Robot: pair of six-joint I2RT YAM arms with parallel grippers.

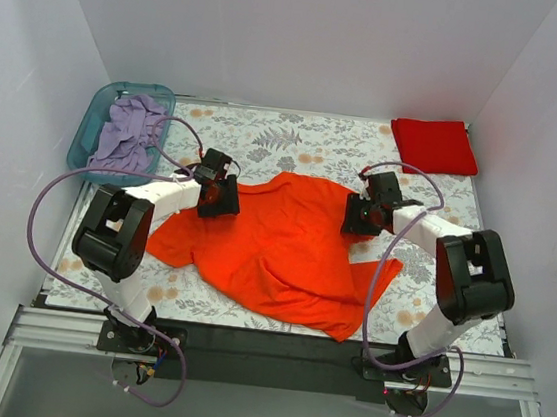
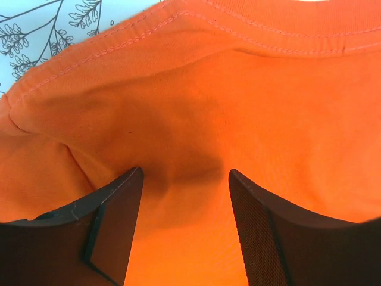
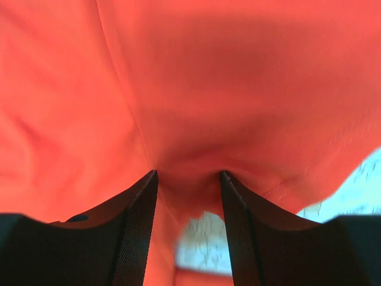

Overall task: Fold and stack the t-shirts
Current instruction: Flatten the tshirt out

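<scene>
Mostly flat orange t-shirt [image 1: 284, 244], rumpled, sleeves splayed

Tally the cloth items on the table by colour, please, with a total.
Orange shirt, spread out between the arms: 1
Red shirt, folded at the far right corner: 1
Purple cloth, bunched in the teal bin: 1
Total: 3

A floral-patterned cloth [image 1: 297, 135] covered the counter from edge to edge; a teal plastic bin [image 1: 95, 119] sat at the far left corner, partly over the counter's edge; a crumpled lavender garment [image 1: 131, 131] lay heaped inside it; plain white walls [image 1: 299, 30] enclosed three sides.
</scene>
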